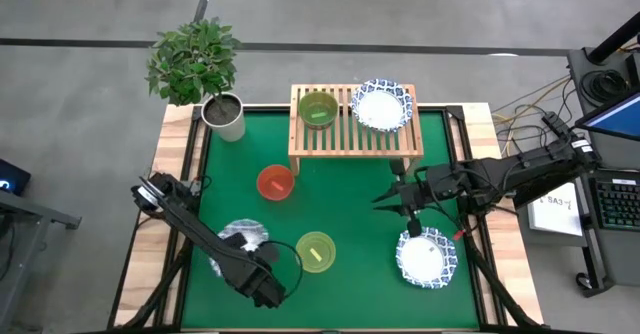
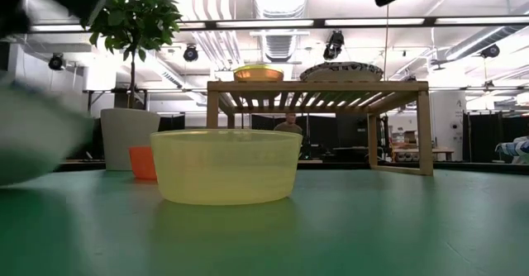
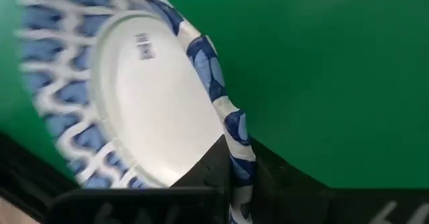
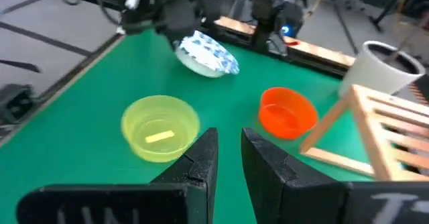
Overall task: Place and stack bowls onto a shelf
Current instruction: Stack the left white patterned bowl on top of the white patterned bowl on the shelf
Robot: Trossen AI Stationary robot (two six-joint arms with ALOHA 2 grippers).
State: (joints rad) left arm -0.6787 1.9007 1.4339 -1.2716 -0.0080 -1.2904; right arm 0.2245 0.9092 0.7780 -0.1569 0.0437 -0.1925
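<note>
My left gripper [image 3: 234, 184] is at the table's near left, shut on a white bowl with a blue patterned rim [image 1: 243, 238], which also shows in the right wrist view [image 4: 208, 55]. My right gripper [image 4: 229, 158] hovers over the table's right middle [image 1: 400, 200], fingers a little apart, holding nothing. Just nearer than it, a second patterned bowl [image 1: 425, 257] sits upright on its base on the green mat. The yellow-green bowl [image 1: 315, 251] and red bowl [image 1: 275, 182] stand on the mat. On the wooden shelf [image 1: 400, 139] rest a green bowl [image 1: 318, 109] and a patterned bowl [image 1: 382, 104]. My left gripper pinches the patterned bowl's rim [image 3: 236, 133] between its two fingers, one on the white inner face and one [image 3: 271, 174] on the outer side. The bowl is tilted steeply, with its labelled white face toward the wrist camera. In the right wrist view it appears lifted off the mat.
A white pot with a leafy plant [image 1: 224, 116] stands at the far left corner beside the shelf. Bare green mat lies between the red bowl and my right gripper [image 1: 340, 189]. Wooden table borders [image 1: 170, 194] frame the mat.
</note>
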